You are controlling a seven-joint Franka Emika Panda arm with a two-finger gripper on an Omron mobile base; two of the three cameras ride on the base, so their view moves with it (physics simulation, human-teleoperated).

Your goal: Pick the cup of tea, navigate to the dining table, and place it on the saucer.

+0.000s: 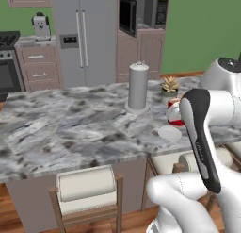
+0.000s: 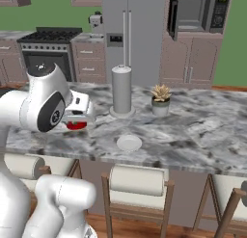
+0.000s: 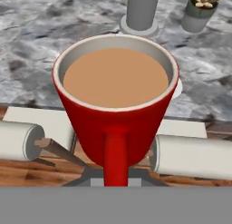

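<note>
From my remote station I see the white arm [image 2: 41, 104] folded at its dark elbow beside the dining table [image 2: 202, 126], forearm reaching in toward the near edge. The gripper [image 2: 77, 120] hangs high in front of the stone top, its jaws clamped tight on the cup of tea [image 3: 117, 105], held upright.
</note>
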